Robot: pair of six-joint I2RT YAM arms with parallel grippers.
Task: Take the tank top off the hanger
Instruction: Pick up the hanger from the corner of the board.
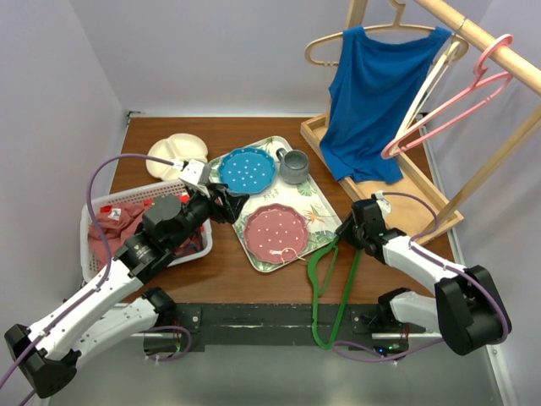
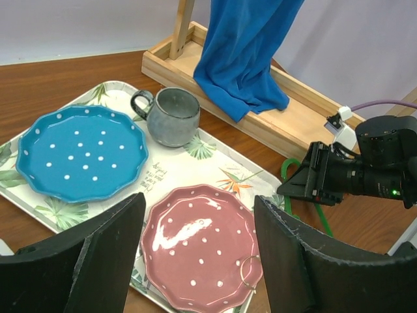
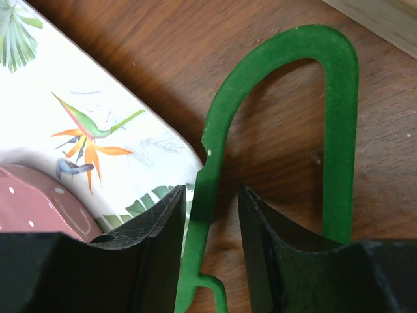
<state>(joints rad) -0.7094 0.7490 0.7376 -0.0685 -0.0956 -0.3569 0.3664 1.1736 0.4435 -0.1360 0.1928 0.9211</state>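
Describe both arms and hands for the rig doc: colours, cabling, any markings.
The left arm and right arm match: white link shells, black joint housings, a purple cable looping along each. The left hand and right hand are black, with two wedge-shaped, rough-edged fingers. The right arm also shows a white connector and a green light. No legible markings.

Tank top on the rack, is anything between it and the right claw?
Only the near rim of the rack's wooden base, onto which the tank top drapes. The right claw sits low over the table, jaws open around the green hanger, short of the rack.
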